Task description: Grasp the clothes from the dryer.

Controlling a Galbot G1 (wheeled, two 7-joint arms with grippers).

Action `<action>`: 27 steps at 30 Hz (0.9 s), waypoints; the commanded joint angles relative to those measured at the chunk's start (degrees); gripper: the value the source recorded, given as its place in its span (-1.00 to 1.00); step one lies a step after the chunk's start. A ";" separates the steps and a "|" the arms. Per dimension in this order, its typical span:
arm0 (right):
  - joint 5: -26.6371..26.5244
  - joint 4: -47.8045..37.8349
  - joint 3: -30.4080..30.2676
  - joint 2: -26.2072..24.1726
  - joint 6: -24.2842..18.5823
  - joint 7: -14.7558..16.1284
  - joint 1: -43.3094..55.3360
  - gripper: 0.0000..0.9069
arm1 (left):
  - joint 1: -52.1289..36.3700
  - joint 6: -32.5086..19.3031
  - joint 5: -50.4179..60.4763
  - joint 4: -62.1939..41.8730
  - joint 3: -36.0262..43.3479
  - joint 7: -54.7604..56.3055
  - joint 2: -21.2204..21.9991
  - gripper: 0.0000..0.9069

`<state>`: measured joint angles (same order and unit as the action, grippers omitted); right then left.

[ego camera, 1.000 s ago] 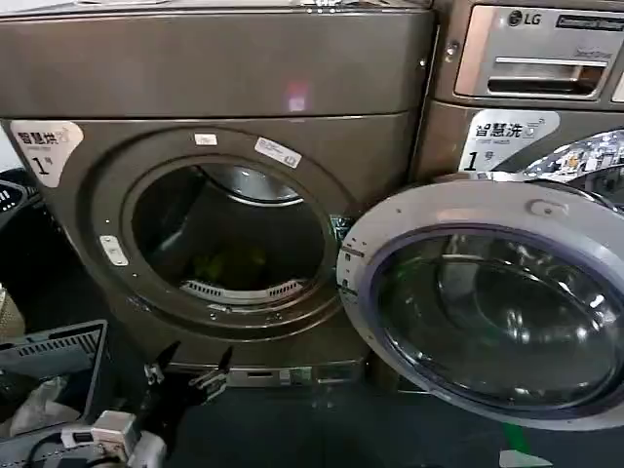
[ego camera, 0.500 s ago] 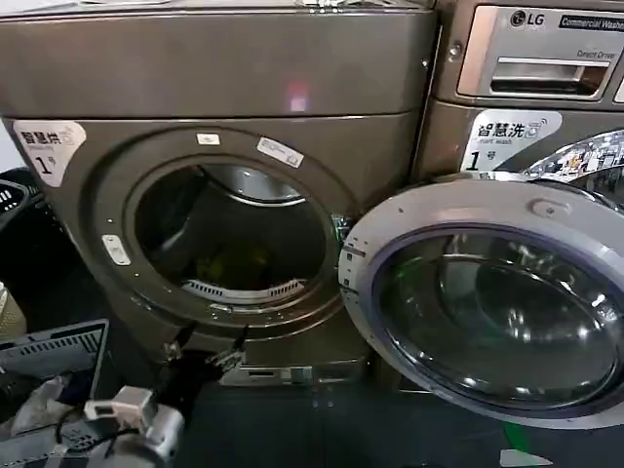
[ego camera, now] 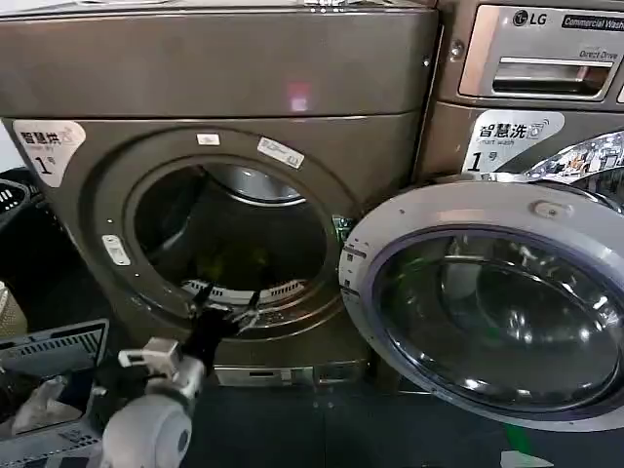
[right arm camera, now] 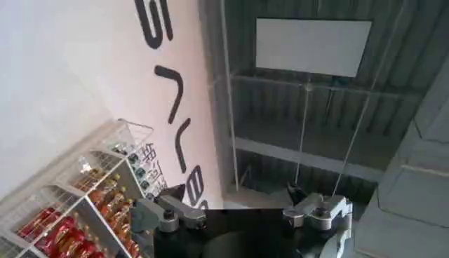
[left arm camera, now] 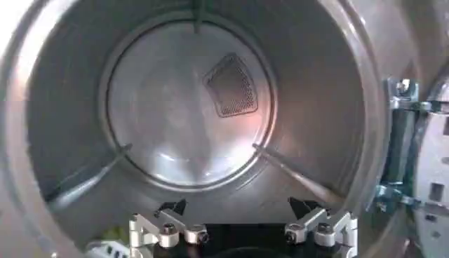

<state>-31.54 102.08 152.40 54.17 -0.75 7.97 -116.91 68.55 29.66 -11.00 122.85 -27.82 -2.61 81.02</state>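
Grey and white, the left arm reaches up and forward from low in the head view, its left gripper (ego camera: 226, 298) at the lower lip of the dryer (ego camera: 214, 78) mouth, black fingers (left arm camera: 171, 207) spread apart and empty. Beyond them, on the drum floor, lie the yellow-green clothes (ego camera: 234, 261). The right gripper (right arm camera: 238, 203) points up toward a ceiling, fingers likewise parted.

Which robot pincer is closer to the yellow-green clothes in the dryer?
Left. The left pincer is open at the dryer mouth's lower rim, just before the clothes. The right pincer points elsewhere, up toward a ceiling.
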 commanded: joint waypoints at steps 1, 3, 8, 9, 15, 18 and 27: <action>-0.27 0.34 0.71 -0.08 0.11 -0.07 -0.60 1.00 | -13.20 -1.36 -1.45 -13.83 3.56 1.18 -0.46 1.00; -0.38 0.42 0.82 -0.12 0.11 -0.06 -0.73 1.00 | -15.10 -2.17 -1.48 -17.28 4.37 1.62 -0.24 1.00; -0.43 0.34 1.01 -0.13 0.08 0.02 -0.77 1.00 | -19.95 -3.84 -1.73 -23.58 5.57 2.92 0.89 1.00; -0.42 0.35 1.00 -0.14 0.05 0.07 -0.74 1.00 | -21.07 -3.99 -2.24 -24.82 5.71 3.05 1.00 1.00; -0.53 0.42 0.77 -0.37 -0.17 -0.28 -0.62 1.00 | -27.97 -5.63 -2.06 -33.10 6.79 4.13 2.20 1.00; -0.32 0.70 0.41 -0.31 -0.19 -0.28 -0.35 1.00 | -30.47 -6.48 -1.25 -37.51 7.15 4.46 2.73 1.00; -1.75 1.39 0.52 -0.67 0.47 0.61 -0.04 1.00 | -37.86 -8.72 1.01 -47.94 7.91 4.79 3.62 1.00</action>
<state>-32.23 103.18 152.77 53.72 -0.66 8.15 -116.98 41.77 23.32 -11.51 90.27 -20.80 1.54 83.98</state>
